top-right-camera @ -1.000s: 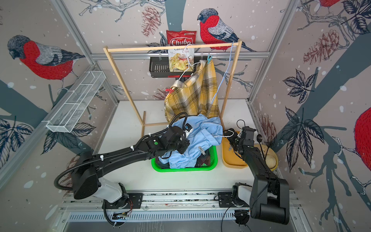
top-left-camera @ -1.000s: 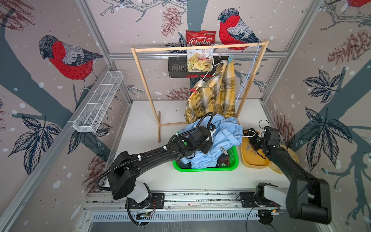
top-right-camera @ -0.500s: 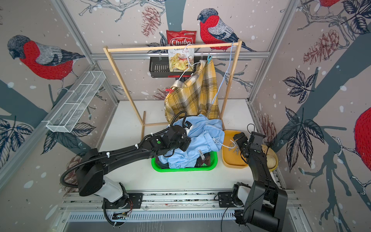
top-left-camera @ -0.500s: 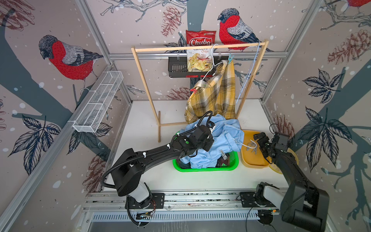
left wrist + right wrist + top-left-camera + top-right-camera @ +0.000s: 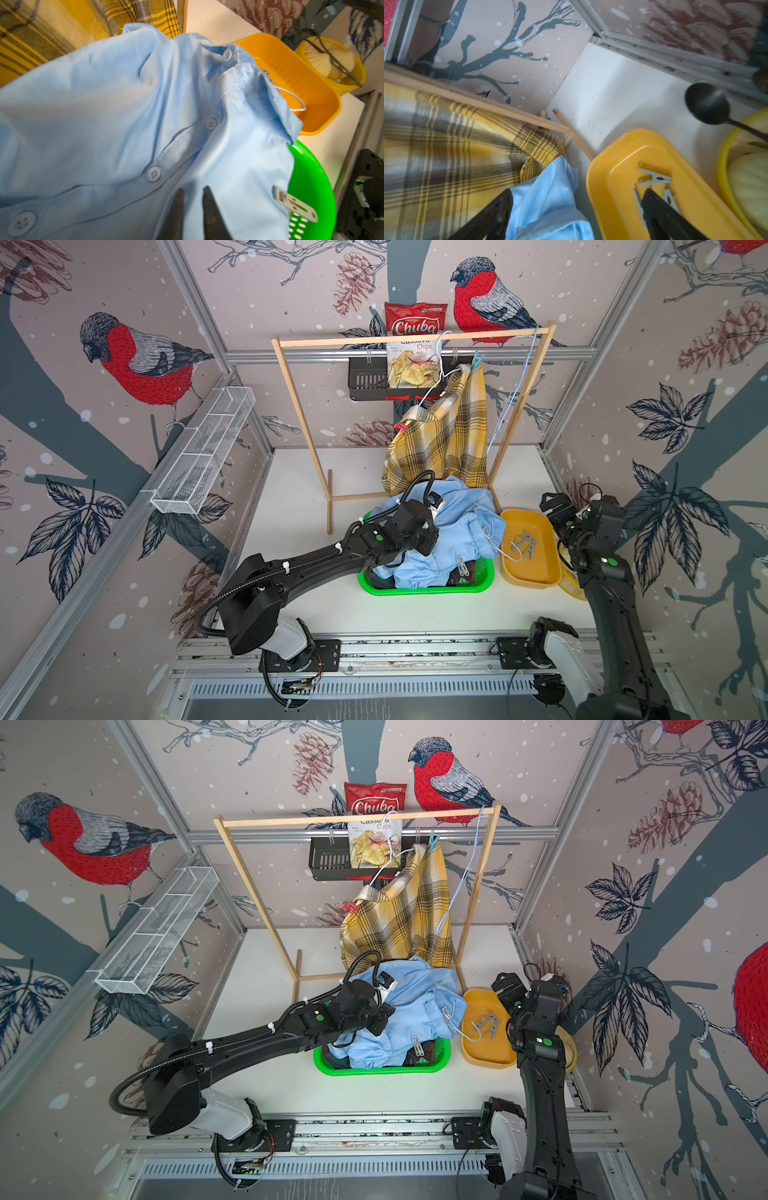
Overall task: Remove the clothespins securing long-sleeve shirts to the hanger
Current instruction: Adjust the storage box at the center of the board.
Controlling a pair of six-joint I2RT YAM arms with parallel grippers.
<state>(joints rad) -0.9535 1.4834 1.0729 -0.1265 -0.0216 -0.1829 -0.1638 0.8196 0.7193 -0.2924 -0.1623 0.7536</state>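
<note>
- The rack (image 5: 411, 339) stands at the back of the table (image 5: 299, 506); the hung shirt (image 5: 440, 448) is on its rail, toward the right end.
- The basket (image 5: 424, 590) lies before the rack, with the heaped shirt (image 5: 461, 522) in it.
- 1 clothespin (image 5: 462, 564) sits on that heap's front.
- The tray (image 5: 536, 568) lies just right of the basket, with loose clothespins (image 5: 524, 541) in it.

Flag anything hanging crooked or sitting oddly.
The yellow plaid shirt hangs askew: its white wire hanger tilts steeply, a light blue clothespin at the high end, a red clothespin at the low end. The light blue shirt is heaped over the green basket, with a white wire hook reaching into the orange tray.
</note>
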